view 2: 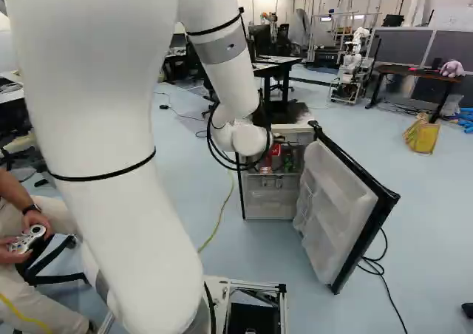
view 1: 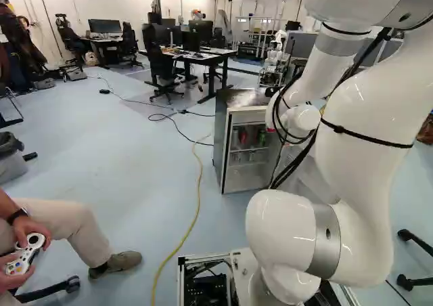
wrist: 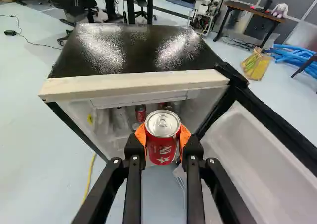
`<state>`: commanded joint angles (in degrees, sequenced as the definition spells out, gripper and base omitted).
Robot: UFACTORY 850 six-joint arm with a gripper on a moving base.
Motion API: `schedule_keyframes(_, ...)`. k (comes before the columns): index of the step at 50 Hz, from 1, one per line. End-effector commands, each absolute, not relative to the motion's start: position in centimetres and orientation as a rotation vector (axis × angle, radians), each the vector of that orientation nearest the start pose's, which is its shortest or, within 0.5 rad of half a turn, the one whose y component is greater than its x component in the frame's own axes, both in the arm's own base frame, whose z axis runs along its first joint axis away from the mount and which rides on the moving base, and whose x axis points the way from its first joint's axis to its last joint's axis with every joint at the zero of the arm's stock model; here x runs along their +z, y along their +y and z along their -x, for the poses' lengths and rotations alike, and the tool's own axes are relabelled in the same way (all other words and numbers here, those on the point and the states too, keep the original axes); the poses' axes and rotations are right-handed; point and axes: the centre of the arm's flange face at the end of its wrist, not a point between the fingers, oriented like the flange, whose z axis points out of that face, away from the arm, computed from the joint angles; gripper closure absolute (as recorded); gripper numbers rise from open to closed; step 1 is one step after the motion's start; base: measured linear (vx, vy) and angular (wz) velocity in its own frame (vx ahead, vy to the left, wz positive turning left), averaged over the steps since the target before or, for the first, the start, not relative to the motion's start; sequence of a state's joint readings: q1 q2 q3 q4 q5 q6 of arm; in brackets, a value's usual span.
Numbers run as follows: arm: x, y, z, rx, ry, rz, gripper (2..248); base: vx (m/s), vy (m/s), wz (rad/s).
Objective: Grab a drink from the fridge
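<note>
Can (wrist: 162,142) grasped btwn jaws, long axis approx. vert., front edge of fridge (wrist: 133,86) beyond it, so back straight off, no tilt.

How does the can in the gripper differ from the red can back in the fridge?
The near can is gripped between the gripper's two pads, while the far can sits ungripped inside the fridge. The near can shows its whole silver top; the far can shows mostly its side. Both are red and upright.
</note>
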<state>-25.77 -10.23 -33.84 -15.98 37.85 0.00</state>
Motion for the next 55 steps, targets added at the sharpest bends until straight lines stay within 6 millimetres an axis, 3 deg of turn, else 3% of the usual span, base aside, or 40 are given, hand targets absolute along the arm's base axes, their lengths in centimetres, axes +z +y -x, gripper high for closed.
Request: schedule_keyframes(55, 42.6, -18.4, -44.5, -1.755, 0.129, 2.861, 164, 0.0, 0.0, 0.0)
